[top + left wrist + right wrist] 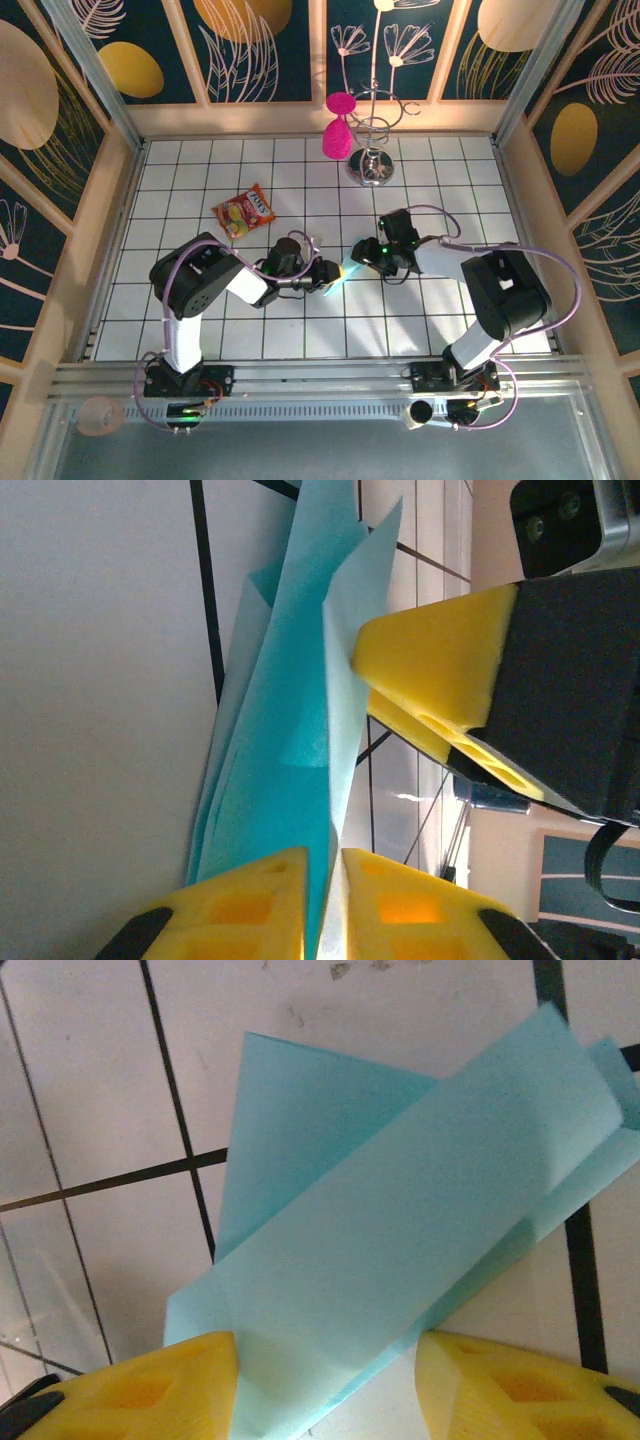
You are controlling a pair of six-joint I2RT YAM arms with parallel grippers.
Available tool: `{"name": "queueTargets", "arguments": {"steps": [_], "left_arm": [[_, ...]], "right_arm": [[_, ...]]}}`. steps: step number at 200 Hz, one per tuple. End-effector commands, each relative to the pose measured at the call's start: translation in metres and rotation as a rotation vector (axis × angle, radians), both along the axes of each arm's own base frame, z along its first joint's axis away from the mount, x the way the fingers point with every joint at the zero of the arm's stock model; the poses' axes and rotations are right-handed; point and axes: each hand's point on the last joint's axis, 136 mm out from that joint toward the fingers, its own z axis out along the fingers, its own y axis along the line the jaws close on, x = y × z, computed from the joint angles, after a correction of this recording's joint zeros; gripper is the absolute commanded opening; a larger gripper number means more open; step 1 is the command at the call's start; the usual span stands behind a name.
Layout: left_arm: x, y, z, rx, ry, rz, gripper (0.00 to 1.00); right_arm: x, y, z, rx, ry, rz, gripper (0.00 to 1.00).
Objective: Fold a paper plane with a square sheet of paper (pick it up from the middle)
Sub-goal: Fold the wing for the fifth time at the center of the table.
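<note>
The square sheet of paper [347, 268] is light blue and folded into a narrow, layered, pointed shape like a paper plane. It sits mid-table between my two grippers. In the left wrist view the folded paper [290, 700] stands on edge and runs down into my left gripper [325, 858], whose yellow fingers are shut on its lower end. A yellow finger [430, 660] of the right gripper touches the paper's right edge. In the right wrist view the paper [400, 1220] lies across the tiles. My right gripper [325, 1360] is open, one finger on each side of the paper's near end.
A red-and-yellow snack packet [245, 212] lies on the tiles to the back left of the grippers. A metal stand [372, 160] with a pink glass [337, 130] hanging from it stands at the back centre. Raised wooden walls [120, 230] enclose the white grid table.
</note>
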Motion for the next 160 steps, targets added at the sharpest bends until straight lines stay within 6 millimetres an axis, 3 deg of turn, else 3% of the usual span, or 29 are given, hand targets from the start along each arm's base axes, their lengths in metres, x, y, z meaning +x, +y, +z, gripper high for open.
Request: {"name": "queueTargets", "arguments": {"steps": [1,90,160], "left_arm": [[0.004,0.010,0.005,0.049,-0.048,0.020,0.19],[0.000,0.029,0.003,0.186,-0.122,0.020,0.35],[-0.004,0.014,0.001,0.297,-0.190,-0.045,0.41]], "right_arm": [[-0.005,-0.008,-0.032,-0.120,0.044,-0.010,0.52],[-0.007,-0.006,-0.045,-0.150,0.115,-0.034,0.53],[-0.012,-0.007,-0.055,-0.160,0.159,-0.053,0.52]]}}
